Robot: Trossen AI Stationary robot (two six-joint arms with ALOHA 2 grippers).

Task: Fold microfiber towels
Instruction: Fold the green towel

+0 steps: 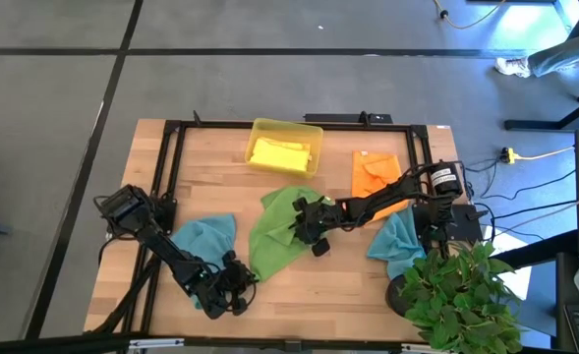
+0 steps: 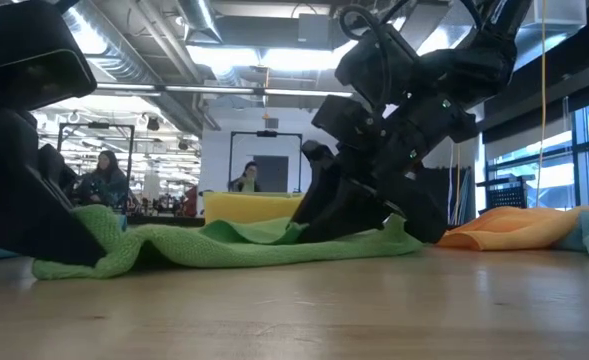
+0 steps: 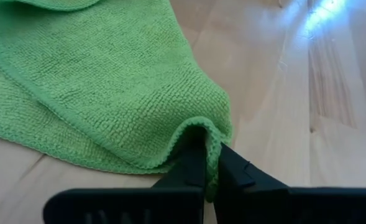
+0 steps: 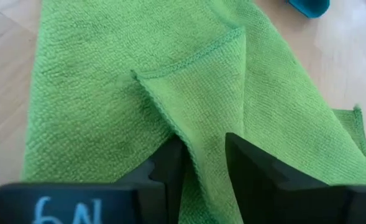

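A green microfiber towel (image 1: 274, 236) lies crumpled in the middle of the table; part of it is folded over. My left gripper (image 3: 210, 152) is at the towel's near left end (image 1: 242, 280), shut on it. My right gripper (image 4: 204, 155) hovers over the towel's middle (image 1: 301, 228) and is open, its fingers on either side of a folded-over flap (image 4: 201, 93). Two teal towels (image 1: 208, 236) (image 1: 397, 246) lie left and right of the green one. An orange towel (image 1: 377, 175) lies at the far right, and a yellow towel (image 1: 281, 152) sits in a tray. My left gripper pinches the green towel's hemmed edge (image 3: 198, 124) between its two fingers, at the near left end. The fingers slant down and come from the table's near left. The hem bunches up over the fingertips, while the rest of the towel lies slack on the table (image 3: 108, 74). My right gripper's fingers (image 4: 170, 158) flank the flap; I cannot tell whether they touch it.
A translucent yellow tray (image 1: 260, 128) stands at the far middle. A potted plant (image 1: 456, 295) is at the near right corner. A black frame (image 1: 171, 138) runs around the wooden table top, and bare wood (image 1: 318, 295) shows near the front edge. People sit in the room behind (image 2: 104, 180).
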